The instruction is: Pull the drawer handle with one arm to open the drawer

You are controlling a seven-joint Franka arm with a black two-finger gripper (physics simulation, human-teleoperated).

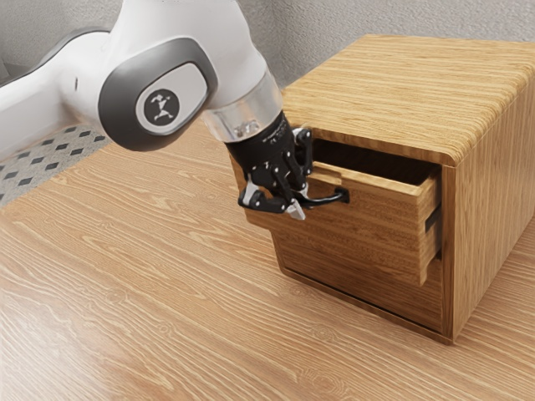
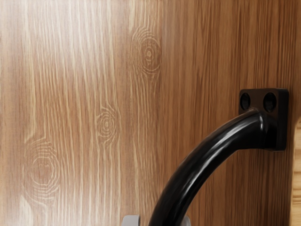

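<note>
A wooden cabinet (image 1: pixel 418 92) stands on the floor at the exterior view's right. Its upper drawer (image 1: pixel 376 221) is pulled partway out, with a dark gap above the drawer front. A black curved handle (image 1: pixel 328 199) is fixed to the drawer front. My black gripper (image 1: pixel 280 200) is at the handle's near end, its fingers shut on the handle bar. In the wrist view the black handle (image 2: pixel 211 160) arcs from its square mount (image 2: pixel 265 117) down toward my hand, against the drawer's wood front (image 2: pixel 84 103).
Wood-grain floor (image 1: pixel 150 301) spreads in front of the cabinet. A patterned tiled strip (image 1: pixel 46 159) lies at the exterior view's left, behind my arm. The lower cabinet panel (image 1: pixel 359 284) sits flush under the drawer.
</note>
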